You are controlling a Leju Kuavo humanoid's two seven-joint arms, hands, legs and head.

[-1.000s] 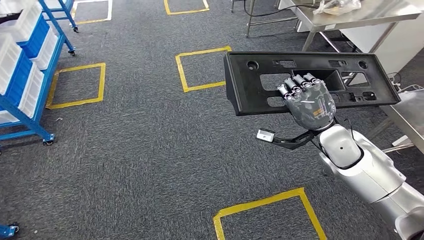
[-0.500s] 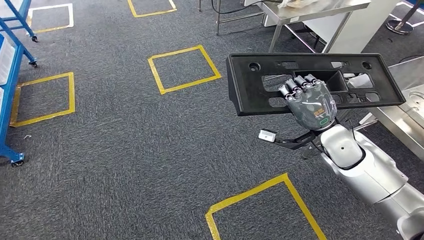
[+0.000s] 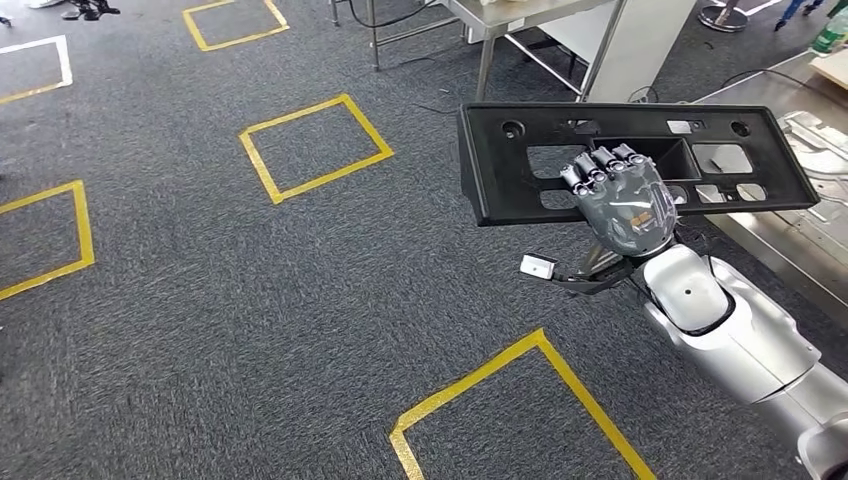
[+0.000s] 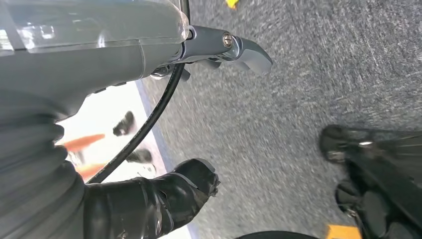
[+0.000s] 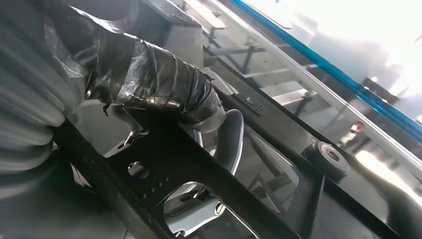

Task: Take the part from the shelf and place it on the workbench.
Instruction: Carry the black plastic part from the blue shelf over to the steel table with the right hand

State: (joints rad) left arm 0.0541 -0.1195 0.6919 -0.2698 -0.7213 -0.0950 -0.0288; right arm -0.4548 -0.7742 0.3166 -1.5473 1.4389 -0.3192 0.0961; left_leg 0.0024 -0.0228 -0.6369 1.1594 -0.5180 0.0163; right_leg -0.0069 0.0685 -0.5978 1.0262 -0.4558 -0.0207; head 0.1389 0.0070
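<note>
- Right hand [image 3: 622,205]: fingers [image 3: 598,165] curled together over the near edge of the part [image 3: 520,170], hooked into one of its cut-outs; back of the hand faces the camera. Clamped on the part.
- Right wrist view: taped thumb [image 5: 164,82] presses onto a black bar of the part [image 5: 199,169], with grey fingers showing through the openings below it (picture is turned, so no sides given).
- Part: long black plastic panel with rectangular cut-outs and round holes near both ends. Held flat, roughly level, long axis left to right, in the air above the carpet [image 3: 200,300]. Its right end overlaps the near edge of the steel bench [image 3: 790,235] at far right; whether it touches the bench, cannot tell.
- Right arm [image 3: 740,345]: silver, comes in from the lower right, with a small white tag [image 3: 537,266] on a black bracket just left of the wrist.
- Left hand [image 4: 149,199]: in the left wrist view the dark thumb and one grey fingertip [image 4: 249,52] stand well apart with nothing between them; it hangs over the carpet.
- Floor: dark grey carpet with yellow tape squares [image 3: 315,145] to the left, far, and near the robot [image 3: 520,400].
- Far centre: legs of a steel table [image 3: 500,40] (top cut off by the frame edge).
</note>
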